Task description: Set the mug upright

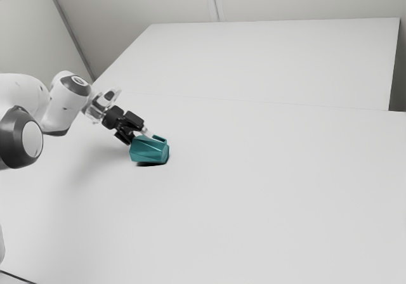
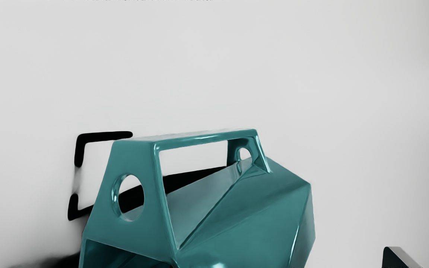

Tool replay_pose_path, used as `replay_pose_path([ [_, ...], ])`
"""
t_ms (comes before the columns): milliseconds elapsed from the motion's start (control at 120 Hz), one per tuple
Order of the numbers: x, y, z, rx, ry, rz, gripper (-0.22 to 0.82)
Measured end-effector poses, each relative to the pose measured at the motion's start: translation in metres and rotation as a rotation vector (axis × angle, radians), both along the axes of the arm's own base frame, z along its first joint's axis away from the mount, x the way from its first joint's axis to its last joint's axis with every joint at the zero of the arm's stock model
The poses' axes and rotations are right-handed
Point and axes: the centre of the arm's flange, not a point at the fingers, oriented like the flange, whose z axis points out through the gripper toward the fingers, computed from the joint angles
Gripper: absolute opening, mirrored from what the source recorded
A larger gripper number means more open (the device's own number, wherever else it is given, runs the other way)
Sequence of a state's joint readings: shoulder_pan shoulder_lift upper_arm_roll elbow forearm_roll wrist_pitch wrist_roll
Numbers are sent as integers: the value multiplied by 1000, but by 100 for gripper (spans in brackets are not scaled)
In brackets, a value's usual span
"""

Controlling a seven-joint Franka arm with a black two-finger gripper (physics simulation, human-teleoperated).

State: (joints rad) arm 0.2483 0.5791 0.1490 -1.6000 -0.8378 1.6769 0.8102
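Teal faceted mug (image 1: 148, 151) found on its side on the white desk (image 1: 266, 182), not upright. Squared teal handle (image 2: 207, 138) noted uppermost, its shadow thrown on the desk beside it. In the wrist view the mug's dark open mouth (image 2: 106, 255) is seen at one end; the closed end (image 2: 304, 223) is set toward the one dark fingertip (image 2: 395, 258) visible, with a gap of bare desk between. Long axis is laid roughly across the exterior view, and at a slant along the line on which the jaws would close, rather than square to it. The black two-finger gripper (image 1: 138, 136) is held just above the mug, at its end toward the exterior view's left, pitched downward from the white arm (image 1: 66, 103). Jaws judged wide apart, with nothing clamped; the second tip is hidden, and whether the mug is touched by it cannot be told. By judgement, the coming move turns on that axis: the mug needs to be swung end over end, mouth to the top, since by a roll about its own length only the handle would be shifted. If the faceted wall is pushed without a firm hold, a slide or roll may be expected.
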Motion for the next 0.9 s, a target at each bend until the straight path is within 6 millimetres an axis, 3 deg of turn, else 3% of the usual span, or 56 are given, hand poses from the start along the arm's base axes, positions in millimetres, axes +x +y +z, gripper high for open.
replay_pose_path([
  [75, 2, -5, 0, -9, -9, -3, 46],
  [258, 5, -13, 0, -20, -24, -14, 9],
  [342, 6, -14, 1, -25, -30, -13, 1],
  [583, 14, -31, 15, -30, -67, -38, -13],
  [767, 22, -50, 35, -22, -100, -69, -15],
  [900, 25, -79, 73, 23, -146, -128, -16],
])
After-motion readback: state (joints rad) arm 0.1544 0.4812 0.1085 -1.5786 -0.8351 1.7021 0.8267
